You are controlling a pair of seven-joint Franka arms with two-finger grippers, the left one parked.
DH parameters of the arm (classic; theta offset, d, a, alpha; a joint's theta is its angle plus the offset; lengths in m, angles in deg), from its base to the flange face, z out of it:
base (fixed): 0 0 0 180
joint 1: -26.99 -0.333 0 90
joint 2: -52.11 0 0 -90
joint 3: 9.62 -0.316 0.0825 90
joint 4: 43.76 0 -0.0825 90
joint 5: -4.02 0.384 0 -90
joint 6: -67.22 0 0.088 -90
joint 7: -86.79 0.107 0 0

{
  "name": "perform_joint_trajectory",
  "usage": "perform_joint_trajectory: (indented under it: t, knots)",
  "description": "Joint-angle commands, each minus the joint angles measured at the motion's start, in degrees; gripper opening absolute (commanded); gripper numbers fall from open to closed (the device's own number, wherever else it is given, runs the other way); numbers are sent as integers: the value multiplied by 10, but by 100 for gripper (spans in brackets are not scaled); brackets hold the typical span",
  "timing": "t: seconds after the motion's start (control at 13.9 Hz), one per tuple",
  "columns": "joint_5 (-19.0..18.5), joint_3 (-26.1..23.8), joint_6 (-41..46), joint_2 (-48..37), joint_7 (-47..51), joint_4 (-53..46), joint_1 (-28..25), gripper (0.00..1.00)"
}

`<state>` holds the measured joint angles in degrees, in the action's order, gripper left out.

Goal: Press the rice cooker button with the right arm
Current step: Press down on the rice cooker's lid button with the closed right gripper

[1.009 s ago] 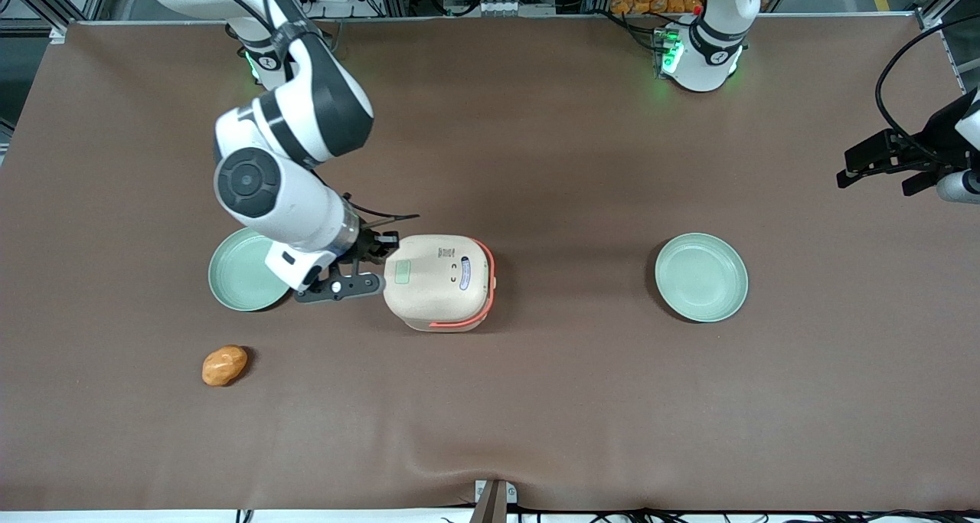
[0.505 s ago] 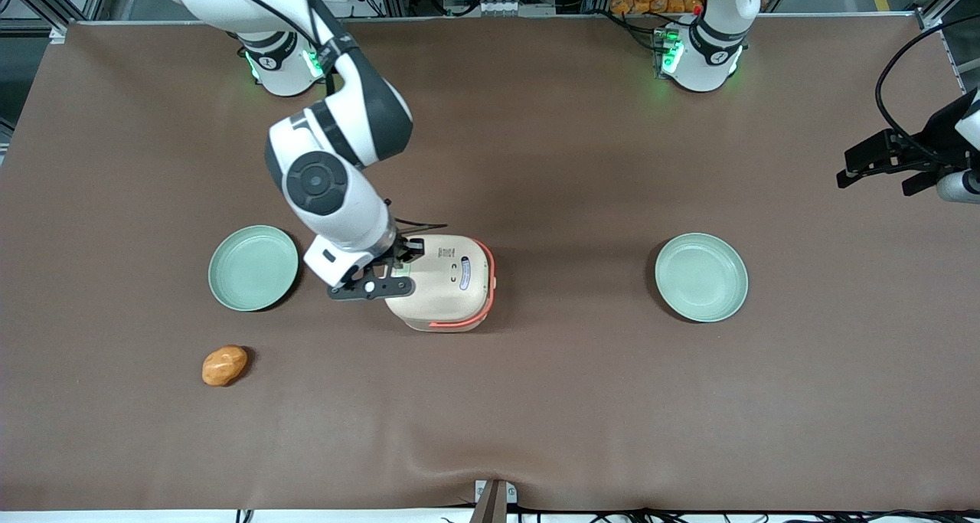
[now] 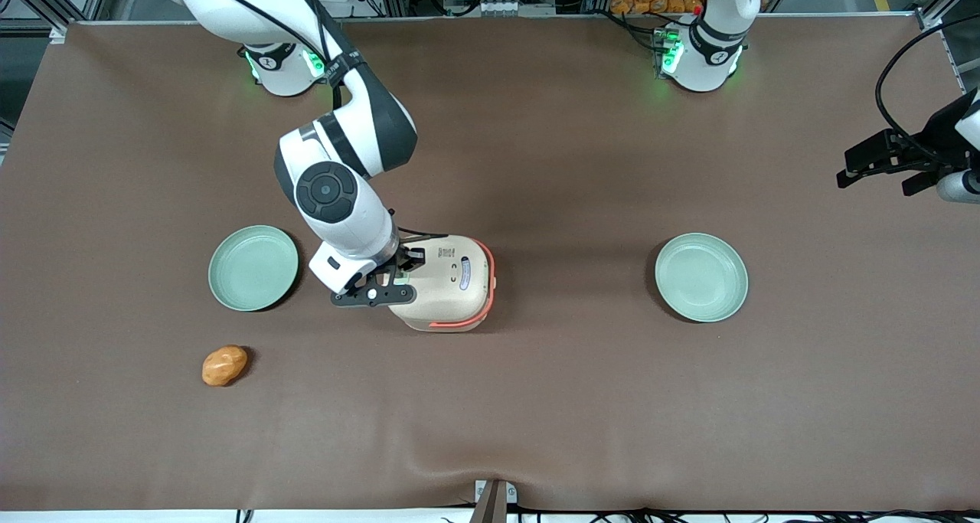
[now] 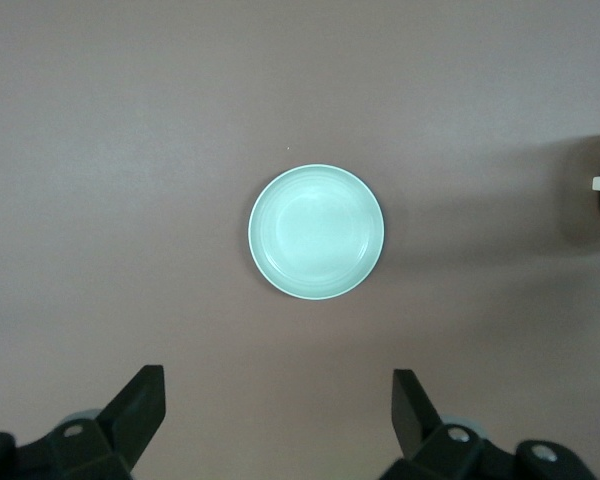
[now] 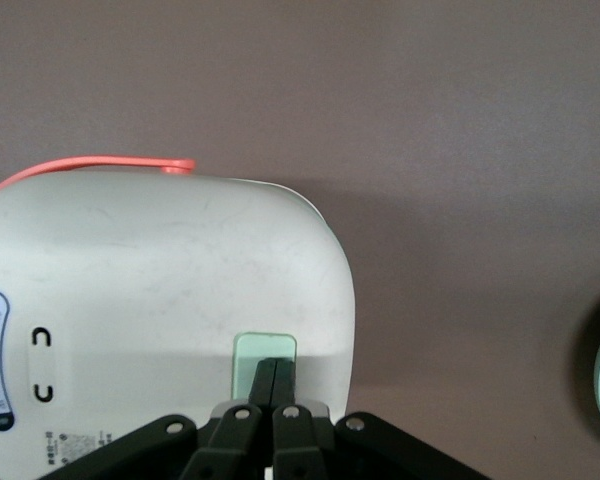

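Note:
The cream rice cooker (image 3: 444,282) with its orange-red trim stands closed at the table's middle; it also shows in the right wrist view (image 5: 160,280). Its pale green button (image 5: 264,349) is on the lid's edge toward the working arm's end. The right arm (image 3: 337,201) reaches down over that edge. My gripper (image 3: 403,274) is shut, its black fingertips (image 5: 274,370) pressed together over the green button. In the front view the gripper hides the button.
A pale green plate (image 3: 253,268) lies beside the cooker toward the working arm's end, another (image 3: 700,277) toward the parked arm's end, also in the left wrist view (image 4: 317,232). An orange-brown lump (image 3: 224,364) lies nearer the front camera than the first plate.
The right arm has shifted slightly and come lower at the cooker's edge. The gripper has moved onto the cooker's lid edge, over the green button.

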<state>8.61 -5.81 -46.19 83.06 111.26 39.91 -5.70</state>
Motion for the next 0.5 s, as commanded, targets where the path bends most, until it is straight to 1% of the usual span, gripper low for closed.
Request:
perform_joint_trajectory:
  t: [0.0, 0.43]
  knots:
    - [-9, -1, -16, 10, 22, 0, -4, 0]
    - [-9, -1, -23, 20, 24, 6, -4, 0]
